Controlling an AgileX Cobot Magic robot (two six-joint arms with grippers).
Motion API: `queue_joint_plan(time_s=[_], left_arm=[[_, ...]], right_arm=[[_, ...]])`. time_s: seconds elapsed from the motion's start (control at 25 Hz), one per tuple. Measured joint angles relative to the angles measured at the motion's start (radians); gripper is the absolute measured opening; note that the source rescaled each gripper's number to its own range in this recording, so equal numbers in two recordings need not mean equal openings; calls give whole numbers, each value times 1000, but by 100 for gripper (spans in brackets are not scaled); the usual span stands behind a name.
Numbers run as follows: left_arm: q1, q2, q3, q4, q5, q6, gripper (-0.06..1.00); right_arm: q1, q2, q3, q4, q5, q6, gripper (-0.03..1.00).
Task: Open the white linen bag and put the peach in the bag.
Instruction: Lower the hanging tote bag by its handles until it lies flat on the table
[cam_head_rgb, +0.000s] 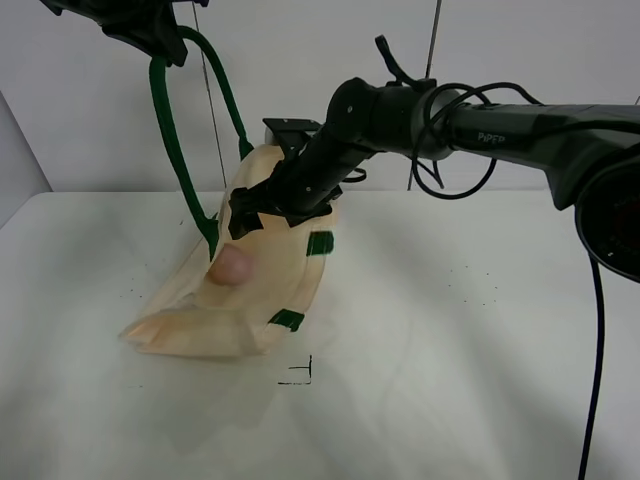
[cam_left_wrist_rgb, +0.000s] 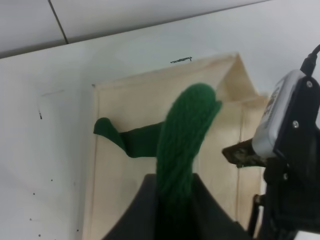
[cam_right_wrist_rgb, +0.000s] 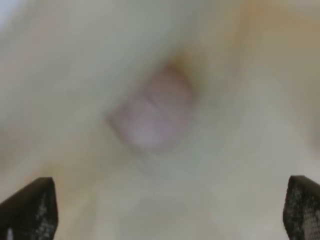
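The white linen bag (cam_head_rgb: 225, 310) lies on the table with its mouth lifted open. My left gripper (cam_head_rgb: 160, 40), at the top left of the high view, is shut on one dark green handle (cam_left_wrist_rgb: 180, 145) and holds it up. The peach (cam_head_rgb: 231, 265) sits inside the bag against the cream cloth; the right wrist view shows it blurred (cam_right_wrist_rgb: 152, 112). My right gripper (cam_head_rgb: 245, 215) is open and empty, at the bag's mouth just above the peach. Its fingertips (cam_right_wrist_rgb: 30, 210) stand wide apart in the right wrist view.
The white table (cam_head_rgb: 480, 350) extends around the bag. A small black mark (cam_head_rgb: 300, 375) is drawn on it just in front of the bag. A grey wall (cam_head_rgb: 300, 60) stands behind the table.
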Motion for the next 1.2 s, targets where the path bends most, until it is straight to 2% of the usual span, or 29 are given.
queue_joint_plan(time_s=[0.2,0.32,0.56,0.88,1.0,1.2], left_arm=[[0,-2,0,0,0,0,0],[0,-2,0,0,0,0,0],[0,-2,0,0,0,0,0],[0,-2,0,0,0,0,0],[0,-2,0,0,0,0,0],[0,-2,0,0,0,0,0]], right_arm=[[-51,-16,-140,-280,291,205,100],[-88,-22,-172,-395,364,265,100],[-219,-21,-174,-405,375,274,100],[-465,-15,-175,-414,411,273,100],[-502,-15,-175,-416,423,268,100],[-503,-42,-174,-422,424,254,100]])
